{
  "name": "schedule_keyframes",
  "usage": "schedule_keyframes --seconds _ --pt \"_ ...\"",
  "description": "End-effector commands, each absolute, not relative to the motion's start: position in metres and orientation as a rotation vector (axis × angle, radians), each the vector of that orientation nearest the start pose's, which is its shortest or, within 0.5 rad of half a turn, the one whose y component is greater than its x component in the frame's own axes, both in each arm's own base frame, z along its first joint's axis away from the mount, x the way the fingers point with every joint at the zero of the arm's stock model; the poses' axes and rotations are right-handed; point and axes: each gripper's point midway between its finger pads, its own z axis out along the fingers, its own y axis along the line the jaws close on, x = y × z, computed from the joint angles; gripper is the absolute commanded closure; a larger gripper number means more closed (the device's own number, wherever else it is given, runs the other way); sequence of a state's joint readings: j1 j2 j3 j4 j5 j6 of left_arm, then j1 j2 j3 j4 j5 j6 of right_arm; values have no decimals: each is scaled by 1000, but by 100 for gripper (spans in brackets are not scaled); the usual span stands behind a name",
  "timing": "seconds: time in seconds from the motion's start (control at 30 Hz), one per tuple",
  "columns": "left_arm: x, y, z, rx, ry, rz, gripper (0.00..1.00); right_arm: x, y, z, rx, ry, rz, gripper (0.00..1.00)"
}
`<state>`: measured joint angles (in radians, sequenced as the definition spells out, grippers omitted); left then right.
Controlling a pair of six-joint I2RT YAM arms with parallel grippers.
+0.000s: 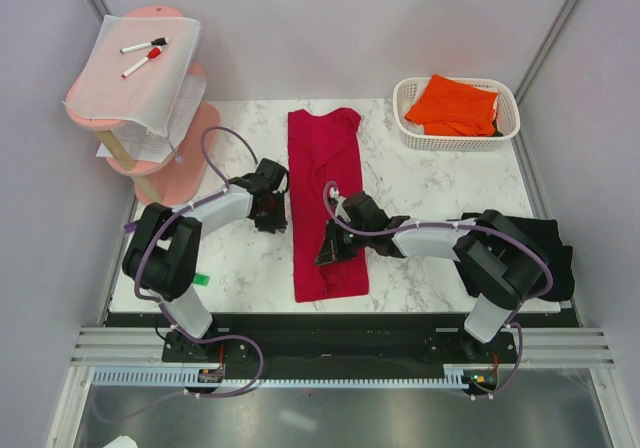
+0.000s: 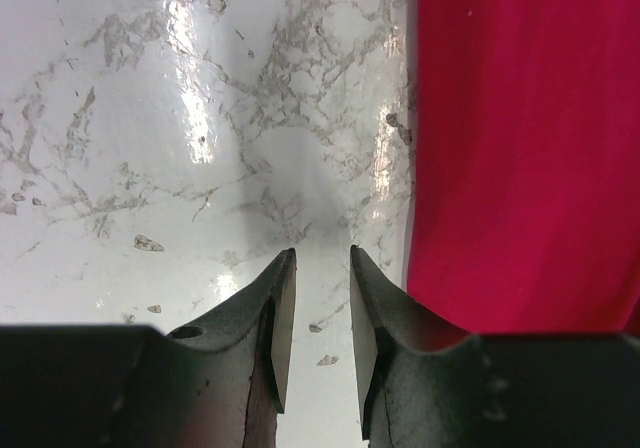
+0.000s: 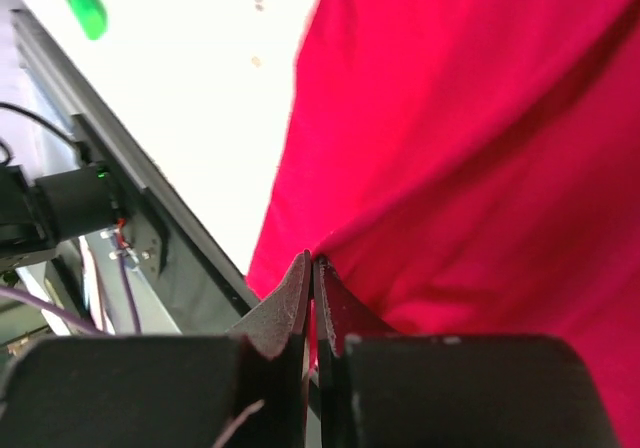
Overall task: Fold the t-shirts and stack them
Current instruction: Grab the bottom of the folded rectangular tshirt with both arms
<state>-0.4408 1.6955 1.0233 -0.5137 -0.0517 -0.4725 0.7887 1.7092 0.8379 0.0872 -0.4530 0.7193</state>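
Red shirt fold pinched in closed right gripper; left gripper slightly parted, empty; black shirt mostly hidden behind right arm.

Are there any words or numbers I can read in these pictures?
There are no words or numbers that can be read.
marker pens: any labels are too small to read.
papers: too blurred to tell if anything is printed.
red t-shirt: plain, no print showing.
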Motion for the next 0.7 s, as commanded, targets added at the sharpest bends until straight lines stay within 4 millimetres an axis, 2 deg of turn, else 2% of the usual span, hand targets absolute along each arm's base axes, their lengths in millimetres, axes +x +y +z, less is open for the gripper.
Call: schedule_keyframes --seconds 0.0,0.07,0.17,0.27,0.37,0.53,0.67 --pt "307 -153 18 -76 2757 -146 65 204 370 89 -411 2444 1326 93" --pt "308 -152 17 -79 2756 -142 65 203 369 100 -416 2418 1335 93" --pt "308 -153 15 -78 2763 -142 65 203 360 106 -400 2423 1280 93" --pt "308 -154 13 -77 2768 -143 65 200 346 99 -378 2462 1197 93" --pt "307 -155 10 -74 2777 -141 65 196 334 89 -353 2506 1140 92" --pt "304 -157 6 -63 2790 -137 66 188 314 54 -300 2636 1004 90" --pt "303 -157 6 -58 2790 -132 66 186 307 35 -285 2692 939 89"
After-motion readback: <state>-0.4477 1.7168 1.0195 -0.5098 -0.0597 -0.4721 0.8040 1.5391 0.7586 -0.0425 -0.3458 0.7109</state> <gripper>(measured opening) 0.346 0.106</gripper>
